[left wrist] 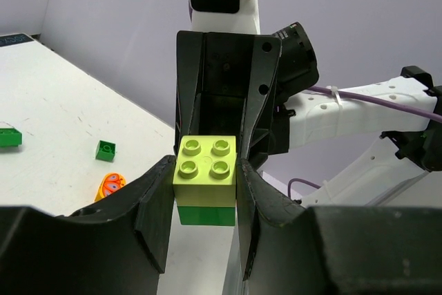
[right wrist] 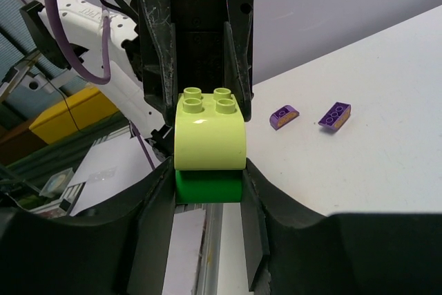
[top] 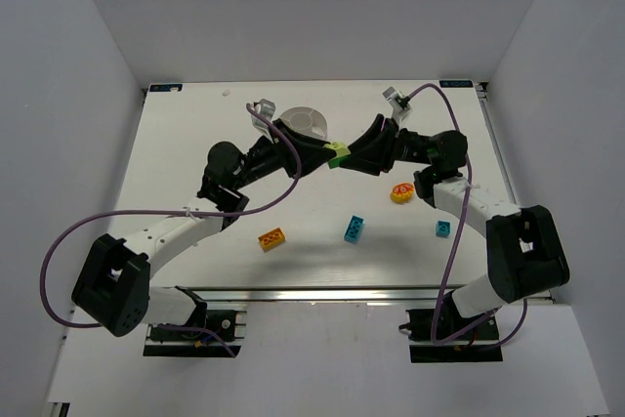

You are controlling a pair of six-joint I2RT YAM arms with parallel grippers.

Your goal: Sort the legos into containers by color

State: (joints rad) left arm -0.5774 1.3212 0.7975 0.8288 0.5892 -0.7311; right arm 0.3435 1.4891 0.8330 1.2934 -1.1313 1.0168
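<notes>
A lime brick [top: 338, 153] stuck on a green brick hangs in the air mid-table, between both grippers. My left gripper [top: 327, 156] comes from the left and my right gripper [top: 351, 158] from the right, both shut on this stack. In the left wrist view my gripper [left wrist: 206, 174] flanks the lime brick [left wrist: 206, 166] above the green brick [left wrist: 206, 215]. In the right wrist view my gripper [right wrist: 208, 174] clamps the green brick [right wrist: 207, 188] below the lime brick [right wrist: 209, 132]. The white divided bowl [top: 311, 114] sits behind, partly hidden by the left arm.
On the table lie an orange-yellow brick [top: 271, 238], a cyan brick [top: 354, 229], a small cyan brick [top: 443, 229] and a round yellow-orange piece with red [top: 401, 192]. Two green bricks [left wrist: 105, 150] [left wrist: 10, 137] and two purple bricks [right wrist: 284, 117] [right wrist: 335, 116] show in the wrist views.
</notes>
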